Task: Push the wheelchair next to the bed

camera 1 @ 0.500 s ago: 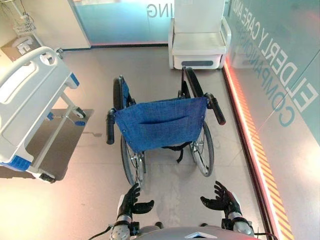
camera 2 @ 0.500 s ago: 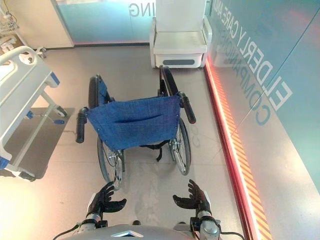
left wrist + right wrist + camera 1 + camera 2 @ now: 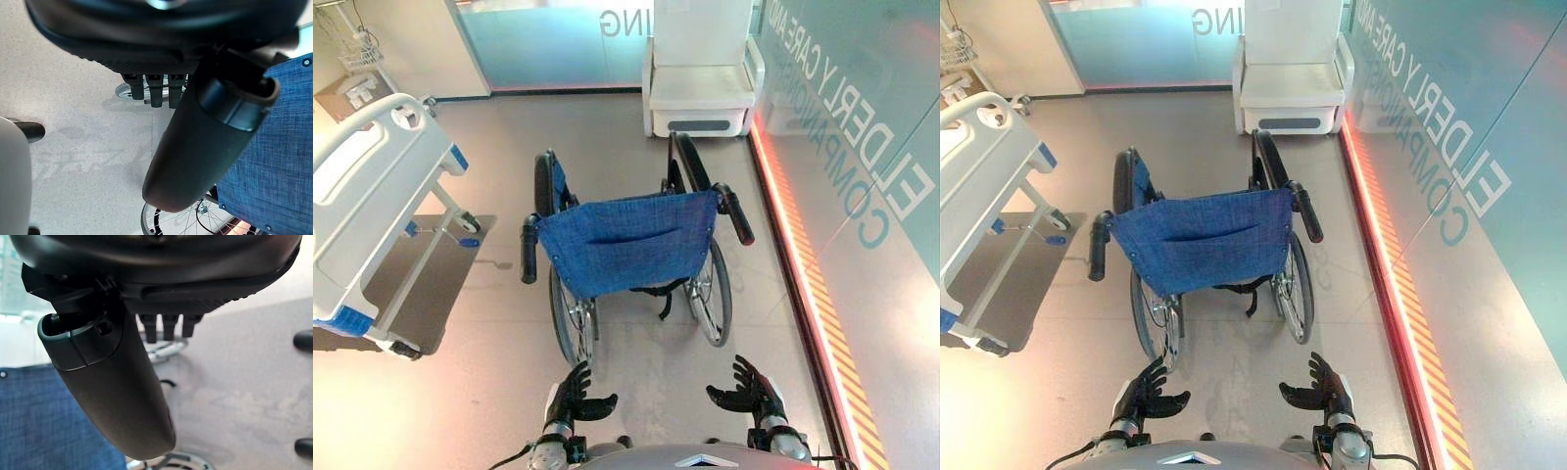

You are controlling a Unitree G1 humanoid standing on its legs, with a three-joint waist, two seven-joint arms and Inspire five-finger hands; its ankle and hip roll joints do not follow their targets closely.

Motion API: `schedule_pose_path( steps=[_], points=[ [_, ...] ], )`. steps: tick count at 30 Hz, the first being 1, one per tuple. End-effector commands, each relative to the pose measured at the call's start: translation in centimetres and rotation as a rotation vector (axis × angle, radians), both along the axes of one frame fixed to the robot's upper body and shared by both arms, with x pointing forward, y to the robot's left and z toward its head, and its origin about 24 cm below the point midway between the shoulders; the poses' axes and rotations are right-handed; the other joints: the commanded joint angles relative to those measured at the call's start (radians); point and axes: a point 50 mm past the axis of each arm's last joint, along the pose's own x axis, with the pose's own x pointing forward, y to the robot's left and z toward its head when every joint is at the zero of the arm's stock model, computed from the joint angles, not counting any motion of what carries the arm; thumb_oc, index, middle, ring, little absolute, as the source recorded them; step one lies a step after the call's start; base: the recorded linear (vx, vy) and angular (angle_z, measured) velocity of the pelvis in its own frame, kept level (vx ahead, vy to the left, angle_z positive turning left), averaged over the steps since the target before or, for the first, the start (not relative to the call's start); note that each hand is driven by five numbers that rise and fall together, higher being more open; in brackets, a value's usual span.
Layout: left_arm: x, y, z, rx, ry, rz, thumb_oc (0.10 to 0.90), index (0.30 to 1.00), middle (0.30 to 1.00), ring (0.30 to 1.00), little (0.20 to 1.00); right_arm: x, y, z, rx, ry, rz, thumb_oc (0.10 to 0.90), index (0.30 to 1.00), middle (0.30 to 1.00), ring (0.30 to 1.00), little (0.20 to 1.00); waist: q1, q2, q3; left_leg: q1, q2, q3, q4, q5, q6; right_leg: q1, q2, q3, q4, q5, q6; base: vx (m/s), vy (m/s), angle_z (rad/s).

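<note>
Barely anything had moved since the earlier frame: the left hand [image 3: 576, 397] had edged a touch toward the chair, the right hand [image 3: 749, 392] sat about where it was, and the wheelchair had not rolled. Both dark hands were released, fingers spread and relaxed with thumbs turned inward, holding nothing. The left wrist view showed straight fingers [image 3: 155, 93] with floor and parts of the wheelchair past them, and the right wrist view showed the same. They hung low and near the robot, probably lined up for a reach at the handles, but well short of them. Ahead stood the folding wheelchair with blue fabric backrest and spoked wheels [image 3: 626, 245], back toward the robot, its two black push handles [image 3: 529, 250] sticking out either side of the backrest, untouched. It stood well apart from the white hospital bed with blue corner bumpers [image 3: 372, 196] off to the robot's left, so the push looked not yet begun. Beyond it a white armchair [image 3: 702, 88] stood against the far wall, and an orange striped floor strip [image 3: 813, 294] ran along the right. Backrest hid the seat and footrests, brake state was too small to tell, and the bed was cut off at the edge.
</note>
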Motion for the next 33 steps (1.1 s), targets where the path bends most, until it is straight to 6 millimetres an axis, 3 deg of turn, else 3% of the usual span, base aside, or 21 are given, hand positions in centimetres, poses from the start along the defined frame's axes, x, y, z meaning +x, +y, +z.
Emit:
schedule_pose_path(
  steps=[1,7,14,18,19,20,21,22,24,25,26,29,32,33],
  points=[
    [4.0,-0.8,1.4,0.001,-0.166,-0.005,0.8,0.9,0.9,0.9,0.9,3.7,-0.1,1.7,-0.021,-0.169,0.019,0.8,0.9,0.9,0.9,0.9,0.01,-0.005,0.02,-0.011,-0.091,0.0,0.007,-0.077,0.032,-0.043,0.05,-0.024,0.089,-0.053,-0.053,0.0,0.0,0.0],
    [4.9,-0.2,2.0,0.036,-0.203,0.028,0.8,0.9,0.9,0.9,0.9,4.7,-0.6,2.3,-0.011,-0.204,-0.001,0.8,0.9,0.9,0.9,0.9,0.014,-0.01,0.022,-0.011,-0.091,-0.001,0.007,-0.075,0.032,-0.042,0.05,-0.024,0.087,-0.049,-0.052,0.0,0.0,0.0],
    [6.7,2.7,4.1,0.065,-0.339,0.262,0.8,0.9,0.9,0.9,0.9,8.3,-3.0,5.5,-0.022,-0.376,-0.124,0.8,0.9,0.9,0.9,0.9,0.028,-0.023,0.015,-0.01,-0.086,-0.001,0.004,-0.072,0.034,-0.036,0.05,-0.024,0.076,-0.04,-0.053,0.01,-0.021,0.0],
    [8.5,4.9,6.8,0.128,-0.496,0.398,0.8,0.9,0.9,0.9,0.9,11.2,-3.8,9.4,-0.165,-0.58,-0.082,0.8,0.9,0.9,0.9,0.9,0.036,-0.032,0.01,-0.009,-0.085,-0.003,0.003,-0.075,0.036,-0.032,0.05,-0.022,0.069,-0.039,-0.055,0.0,-0.018,0.01],
    [9.3,5.8,8.2,0.155,-0.566,0.438,0.8,0.9,0.9,0.9,0.9,12.2,-4.1,11.4,-0.214,-0.67,-0.061,0.8,0.9,0.9,0.9,0.9,0.038,-0.035,0.009,-0.01,-0.084,-0.005,0.003,-0.074,0.034,-0.033,0.049,-0.022,0.068,-0.036,-0.056,0.0,0.0,0.0],
    [9.3,5.9,8.3,0.159,-0.574,0.442,0.8,0.9,0.9,0.9,0.9,12.3,-4.2,11.6,-0.219,-0.679,-0.06,0.8,0.9,0.9,0.9,0.9,0.038,-0.035,0.009,-0.01,-0.083,-0.005,0.003,-0.074,0.034,-0.033,0.049,-0.023,0.068,-0.036,-0.056,0.0,0.0,0.0],
    [10.0,7.1,9.9,0.204,-0.648,0.481,0.8,0.9,0.9,0.9,0.9,13.2,-5.3,14.0,-0.251,-0.768,-0.072,0.8,0.9,0.9,0.9,0.9,0.038,-0.039,0.006,-0.01,-0.083,-0.007,0.003,-0.075,0.033,-0.031,0.049,-0.022,0.065,-0.036,-0.056,0.0,-0.01,0.03],
    [10.1,7.1,9.9,0.204,-0.648,0.481,0.8,0.9,0.9,0.9,0.9,13.2,-5.3,14.0,-0.251,-0.768,-0.072,0.8,0.9,0.9,0.9,0.9,0.038,-0.038,0.006,-0.01,-0.083,-0.007,0.003,-0.075,0.033,-0.031,0.049,-0.022,0.065,-0.036,-0.056,0.0,-0.012,0.05],
    [10.7,8.1,11.4,0.245,-0.708,0.515,0.8,0.9,0.9,0.9,0.9,14.0,-6.5,16.2,-0.275,-0.853,-0.093,0.8,0.9,0.9,0.9,0.9,0.038,-0.041,0.003,-0.009,-0.082,-0.009,0.003,-0.075,0.031,-0.028,0.049,-0.023,0.063,-0.037,-0.057,0.0,0.0,0.0],
    [11.4,9.1,12.8,0.296,-0.767,0.544,0.8,0.9,0.9,0.9,0.9,14.8,-7.6,18.5,-0.306,-0.935,-0.121,0.8,0.9,0.9,0.9,0.9,0.036,-0.042,-0.001,-0.008,-0.081,-0.011,0.003,-0.077,0.029,-0.025,0.049,-0.022,0.059,-0.039,-0.057,0.0,0.0,0.0],
    [11.5,9.1,12.9,0.301,-0.774,0.547,0.8,0.9,0.9,0.9,0.9,14.9,-7.7,18.7,-0.312,-0.947,-0.124,0.8,0.9,0.9,0.9,0.9,0.036,-0.041,-0.001,-0.008,-0.081,-0.012,0.003,-0.077,0.029,-0.025,0.049,-0.022,0.059,-0.039,-0.057,0.0,0.0,0.0],
    [12.6,10.7,15.6,0.363,-0.89,0.6,0.8,0.9,0.9,0.9,0.9,15.8,-9.0,22.0,-0.371,-1.051,-0.161,0.8,0.9,0.9,0.9,0.9,0.035,-0.04,-0.011,-0.008,-0.081,-0.017,0.003,-0.078,0.027,-0.02,0.049,-0.02,0.052,-0.043,-0.058,0.0,0.0,0.0],
    [13.0,11.6,17.1,0.381,-0.948,0.63,0.8,0.9,0.9,0.9,0.9,16.3,-9.3,23.6,-0.389,-1.101,-0.177,0.8,0.9,0.9,0.9,0.9,0.036,-0.039,-0.016,-0.008,-0.082,-0.02,0.003,-0.078,0.027,-0.017,0.049,-0.021,0.048,-0.043,-0.059,0.0,0.0,0.0],
    [13.7,12.0,18.4,0.392,-0.988,0.641,0.8,0.9,0.9,0.9,0.9,16.9,-9.2,25.0,-0.399,-1.148,-0.187,0.8,0.9,0.9,0.9,0.9,0.036,-0.038,-0.02,-0.009,-0.081,-0.021,0.003,-0.077,0.025,-0.016,0.049,-0.021,0.044,-0.043,-0.059,0.0,0.0,0.0]
  ],
)
